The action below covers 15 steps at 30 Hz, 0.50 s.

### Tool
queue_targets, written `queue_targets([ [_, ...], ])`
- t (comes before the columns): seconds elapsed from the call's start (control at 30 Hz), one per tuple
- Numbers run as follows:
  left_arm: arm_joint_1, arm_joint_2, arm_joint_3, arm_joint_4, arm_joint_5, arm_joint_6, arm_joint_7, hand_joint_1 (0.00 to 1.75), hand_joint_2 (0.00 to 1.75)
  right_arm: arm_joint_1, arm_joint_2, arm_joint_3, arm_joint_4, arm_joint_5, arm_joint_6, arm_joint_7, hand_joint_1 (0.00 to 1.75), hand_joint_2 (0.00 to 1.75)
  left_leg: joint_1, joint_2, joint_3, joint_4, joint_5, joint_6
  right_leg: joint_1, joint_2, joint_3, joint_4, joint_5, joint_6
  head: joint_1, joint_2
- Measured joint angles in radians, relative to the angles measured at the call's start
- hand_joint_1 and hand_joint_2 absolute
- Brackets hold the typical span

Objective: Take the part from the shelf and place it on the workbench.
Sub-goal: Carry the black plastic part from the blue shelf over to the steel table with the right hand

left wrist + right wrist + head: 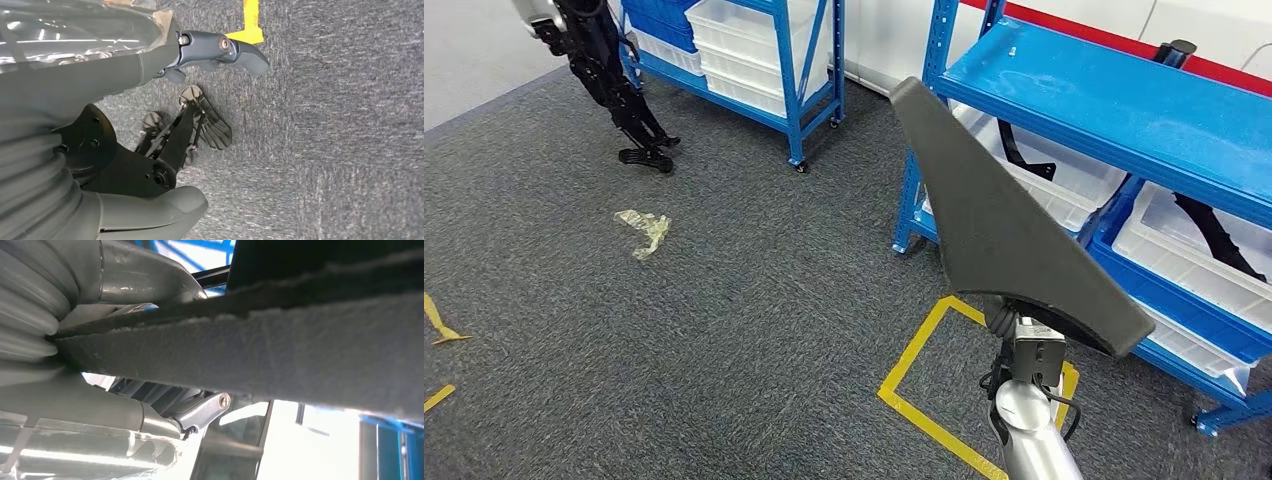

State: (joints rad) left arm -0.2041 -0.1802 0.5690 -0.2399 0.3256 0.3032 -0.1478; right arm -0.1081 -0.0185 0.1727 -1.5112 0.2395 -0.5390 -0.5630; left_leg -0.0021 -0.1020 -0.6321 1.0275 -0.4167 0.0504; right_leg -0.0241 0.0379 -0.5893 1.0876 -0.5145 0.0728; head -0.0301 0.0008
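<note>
Grey felt-like, flat triangular part is gripped by the right hand; left hand hangs empty, fingers apart.

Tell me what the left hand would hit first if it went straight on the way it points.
Probably the grey carpet: the left hand hangs empty and points down at it, near a yellow tape mark.

The head view looks down from high at grey carpet and blue shelves; the left wrist camera (hanging low) shares that carpet.
</note>
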Motion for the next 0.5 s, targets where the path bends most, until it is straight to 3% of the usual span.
queue_targets([
  [0.07, 0.001, -0.001, -0.001, 0.000, 0.003, -0.019, 0.000, 0.00, 1.75, 0.002, 0.000, 0.000, -0.001, 0.000, -0.001, 0.000, 1.73, 1.75, -0.002, -0.019, -0.007, 0.003, 0.003, -0.010, 0.000, 0.018, 0.027, -0.056, 0.017, -0.011, 0.000, 0.000],
  [0.13, 0.007, 0.001, -0.001, 0.000, 0.008, -0.052, 0.000, 0.00, 1.75, 0.004, 0.000, -0.001, -0.002, 0.002, -0.002, 0.000, 1.73, 1.75, -0.001, -0.033, -0.012, 0.001, 0.007, -0.022, 0.000, 0.001, 0.030, -0.058, 0.022, -0.025, 0.000, 0.000],
  [0.17, 0.010, 0.002, -0.002, 0.000, 0.011, -0.071, 0.000, 0.00, 1.75, 0.004, 0.000, -0.001, -0.002, 0.002, -0.002, 0.000, 1.73, 1.75, -0.001, -0.024, -0.017, 0.006, 0.004, -0.026, -0.003, -0.008, 0.031, -0.060, 0.024, -0.031, -0.001, 0.000],
  [0.23, 0.013, 0.005, -0.002, 0.000, 0.014, -0.115, -0.002, 0.00, 1.75, 0.006, 0.000, -0.004, -0.006, 0.003, -0.002, 0.000, 1.73, 1.75, -0.002, 0.027, -0.046, 0.065, -0.033, -0.035, -0.009, -0.028, 0.034, -0.064, 0.027, -0.046, -0.004, 0.000],
  [0.3, 0.014, 0.005, -0.004, 0.000, 0.015, -0.163, -0.005, 0.00, 1.75, 0.012, -0.001, -0.010, -0.011, 0.002, -0.002, 0.001, 1.73, 1.75, 0.002, 0.080, -0.108, 0.195, -0.095, -0.045, -0.004, -0.052, 0.034, -0.064, 0.026, -0.054, -0.008, 0.000],
  [0.37, 0.016, 0.005, -0.007, 0.000, 0.018, -0.198, -0.009, 0.00, 1.75, 0.021, -0.003, -0.016, -0.016, 0.001, 0.001, 0.003, 1.73, 1.75, 0.008, 0.095, -0.153, 0.284, -0.123, -0.051, -0.002, -0.078, 0.034, -0.064, 0.025, -0.056, -0.008, 0.000],
  [0.4, 0.018, 0.005, -0.009, 0.000, 0.020, -0.208, -0.011, 0.00, 1.75, 0.024, -0.003, -0.019, -0.018, 0.000, 0.003, 0.004, 1.73, 1.75, 0.011, 0.099, -0.147, 0.274, -0.109, -0.053, -0.002, -0.090, 0.034, -0.064, 0.024, -0.056, -0.008, 0.000],
  [0.43, 0.019, 0.005, -0.011, 0.000, 0.023, -0.216, -0.013, 0.00, 1.75, 0.027, -0.004, -0.021, -0.021, 0.000, 0.005, 0.006, 1.73, 1.75, 0.013, 0.106, -0.119, 0.223, -0.081, -0.053, -0.002, -0.101, 0.035, -0.064, 0.023, -0.056, -0.008, 0.000],
  [0.5, 0.018, 0.005, -0.013, 0.000, 0.027, -0.223, -0.017, 0.00, 1.75, 0.030, -0.004, -0.025, -0.028, 0.000, 0.011, 0.006, 1.73, 1.75, 0.010, 0.147, -0.040, 0.081, -0.030, -0.047, 0.002, -0.120, 0.038, -0.064, 0.019, -0.050, -0.008, 0.000],
])
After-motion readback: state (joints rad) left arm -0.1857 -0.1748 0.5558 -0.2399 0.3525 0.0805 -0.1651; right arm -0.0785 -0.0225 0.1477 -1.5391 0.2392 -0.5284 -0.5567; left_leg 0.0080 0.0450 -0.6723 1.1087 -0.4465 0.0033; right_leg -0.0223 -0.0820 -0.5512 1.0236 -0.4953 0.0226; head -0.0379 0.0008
